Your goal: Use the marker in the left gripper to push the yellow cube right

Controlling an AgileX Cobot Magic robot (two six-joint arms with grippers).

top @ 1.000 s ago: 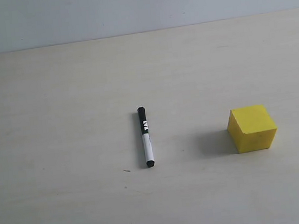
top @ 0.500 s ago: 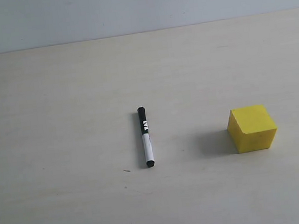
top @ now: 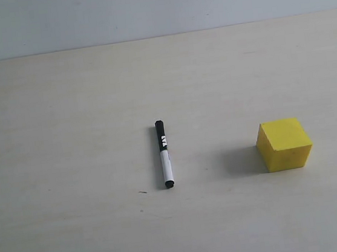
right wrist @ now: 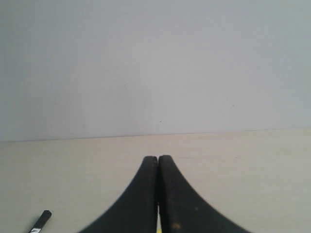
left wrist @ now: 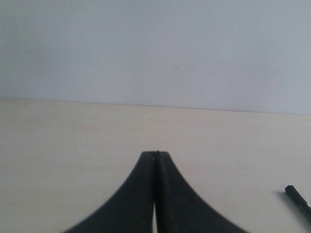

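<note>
The marker [top: 164, 155] lies loose on the table near the middle of the exterior view, black cap at the far end, white barrel nearer. The yellow cube [top: 284, 144] sits on the table well to its right. No arm shows in the exterior view. In the left wrist view my left gripper [left wrist: 155, 154] is shut and holds nothing; the marker's black end [left wrist: 298, 200] shows beside it at the frame edge. My right gripper [right wrist: 158, 158] is likewise shut and empty, with the marker's tip [right wrist: 41, 221] off to one side and a sliver of yellow behind its fingers.
The pale table [top: 63, 113] runs back to a grey-blue wall [top: 155, 6]. A small dark speck [top: 142, 193] lies near the marker's near end.
</note>
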